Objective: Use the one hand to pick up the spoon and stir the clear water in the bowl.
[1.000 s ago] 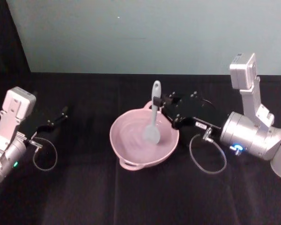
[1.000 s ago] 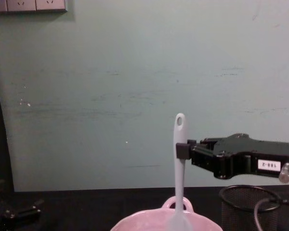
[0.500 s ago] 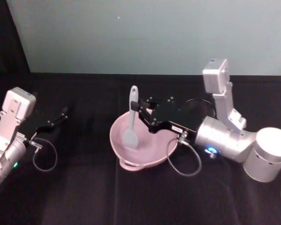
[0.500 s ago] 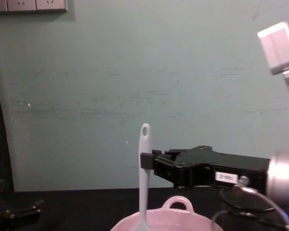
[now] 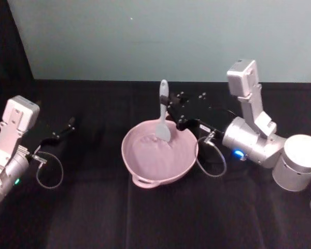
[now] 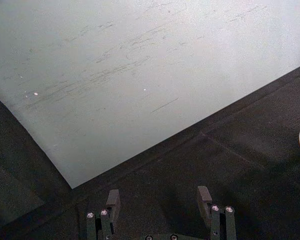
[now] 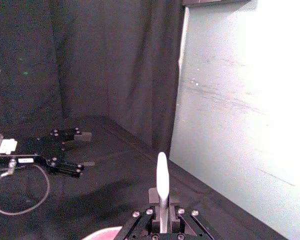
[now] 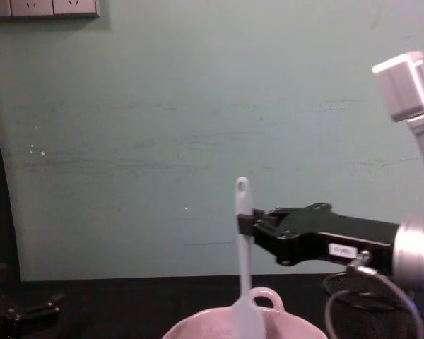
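Chest view: spoon [image 8: 243, 265] upright between right jaws

Spoon [image 5: 163, 119] rightward, toward bowl's [image 5: 155, 175] far rim

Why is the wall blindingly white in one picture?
Right wrist view: the wall glares washed-out white beside a dark curtain; the spoon in the right pincer shows bright. Head and chest views: it is evenly lit; the black tablecloth hides shadows, and the left pincer nearly vanishes.
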`<state>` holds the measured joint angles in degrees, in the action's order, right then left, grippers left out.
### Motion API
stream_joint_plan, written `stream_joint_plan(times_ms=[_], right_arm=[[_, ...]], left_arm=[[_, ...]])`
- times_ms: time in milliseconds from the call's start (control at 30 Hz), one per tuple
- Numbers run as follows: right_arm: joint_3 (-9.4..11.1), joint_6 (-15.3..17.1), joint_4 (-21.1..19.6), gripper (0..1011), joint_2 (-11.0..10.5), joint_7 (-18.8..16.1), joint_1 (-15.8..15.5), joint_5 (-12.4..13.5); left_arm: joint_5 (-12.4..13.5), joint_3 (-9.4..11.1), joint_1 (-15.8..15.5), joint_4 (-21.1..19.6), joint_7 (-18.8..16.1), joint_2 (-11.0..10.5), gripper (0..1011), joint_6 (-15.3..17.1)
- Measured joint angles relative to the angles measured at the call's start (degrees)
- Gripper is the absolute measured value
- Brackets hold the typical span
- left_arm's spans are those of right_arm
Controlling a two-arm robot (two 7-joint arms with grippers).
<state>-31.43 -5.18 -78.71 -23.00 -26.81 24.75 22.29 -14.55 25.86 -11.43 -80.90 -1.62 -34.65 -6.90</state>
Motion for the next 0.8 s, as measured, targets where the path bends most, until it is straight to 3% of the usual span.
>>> stream_joint_plan(times_ms=[233, 433, 600, 800], right_arm=[[2.79, 1.81, -5.31, 110, -3.55, -1.23, -3.65, 1.26], [4.12, 3.79, -10.03, 110, -5.17, -3.03, -7.21, 3.38], [3.83, 5.22, -12.12, 110, -5.07, -4.08, -8.76, 4.57], [1.69, 5.75, -10.51, 110, -2.24, -4.4, -7.67, 4.35]], left_arm=[[0.0, 0.0, 0.0, 0.0, 0.0, 0.0, 1011, 0.0], [0.0, 0.0, 0.0, 0.0, 0.0, 0.0, 1011, 0.0], [0.0, 0.0, 0.0, 0.0, 0.0, 0.0, 1011, 0.0], [0.0, 0.0, 0.0, 0.0, 0.0, 0.0, 1011, 0.0]])
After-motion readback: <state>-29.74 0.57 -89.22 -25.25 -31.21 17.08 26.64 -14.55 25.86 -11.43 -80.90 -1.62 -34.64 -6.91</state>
